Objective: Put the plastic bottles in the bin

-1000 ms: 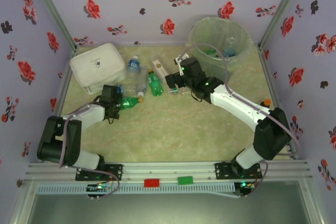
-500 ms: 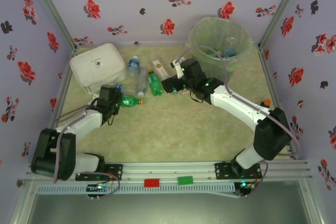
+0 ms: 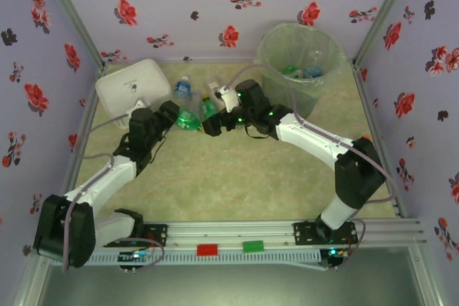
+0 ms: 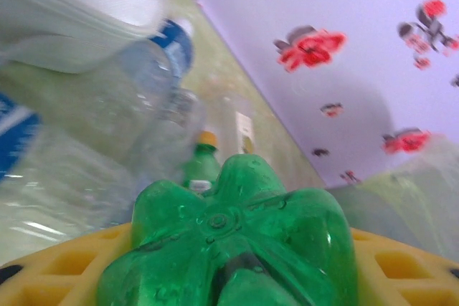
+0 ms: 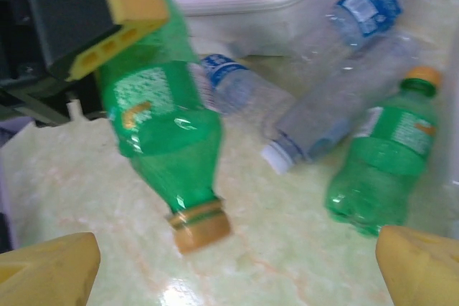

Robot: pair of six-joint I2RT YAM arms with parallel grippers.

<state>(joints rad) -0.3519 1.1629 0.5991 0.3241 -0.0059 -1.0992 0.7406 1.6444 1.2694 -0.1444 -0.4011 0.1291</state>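
Note:
My left gripper (image 3: 172, 114) is shut on a green bottle (image 3: 188, 120) with an orange cap (image 5: 201, 227), and holds it tilted above the table. The bottle's base (image 4: 229, 241) sits between the yellow fingers (image 4: 43, 277). My right gripper (image 3: 210, 124) stands open just right of that bottle, its jaws wide and nothing between them (image 5: 237, 266). A second green bottle (image 5: 387, 163) and several clear bottles (image 5: 344, 98) lie by the white box. The bin (image 3: 267, 51) stands at the back right with a few bottles (image 3: 301, 71) inside.
A white rounded box (image 3: 133, 91) sits at the back left, close behind the left arm. Flowered walls close in the table on three sides. The two grippers are close together near the table's middle back.
The left gripper closed on the green bottle, lifted it and carried it back and to the right. The right gripper moved left toward it, staying open.

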